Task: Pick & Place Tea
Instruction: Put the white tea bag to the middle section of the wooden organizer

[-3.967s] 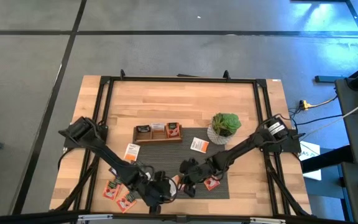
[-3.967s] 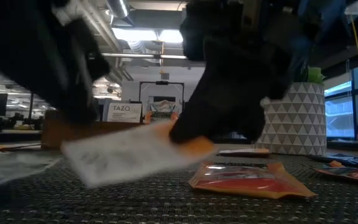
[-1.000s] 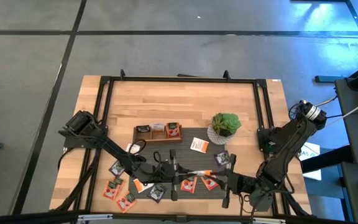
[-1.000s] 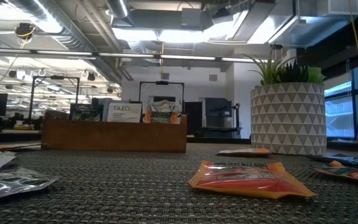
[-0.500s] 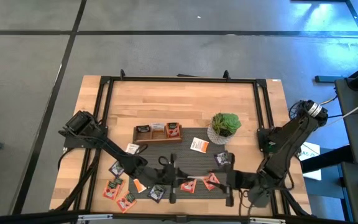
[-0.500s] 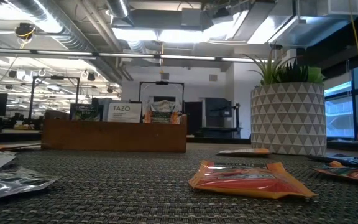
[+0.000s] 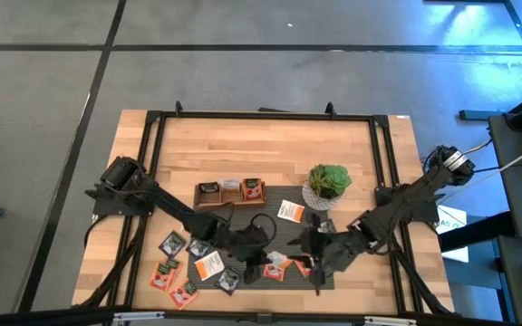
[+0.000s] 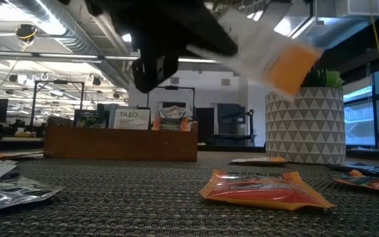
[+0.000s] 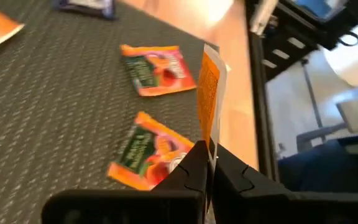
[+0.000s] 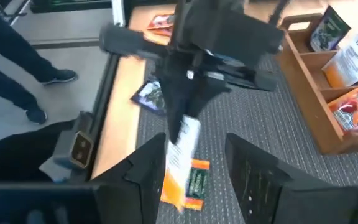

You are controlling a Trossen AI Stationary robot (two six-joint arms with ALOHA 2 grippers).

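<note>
Desk first: I've got the tray well apart at the back of the mat, other sachets flat below. L hand is clamped tight on a white-and-orange sachet, lifted clear over the mat's middle. R hand sits just beside, fingers spread, nothing in them. Sachet hangs edge-on, long axis running out from my fingertips, orange end away from me. I'd keep the pinch firm, hold it there for the R hand to close on, and let go only once that hand has it.
</note>
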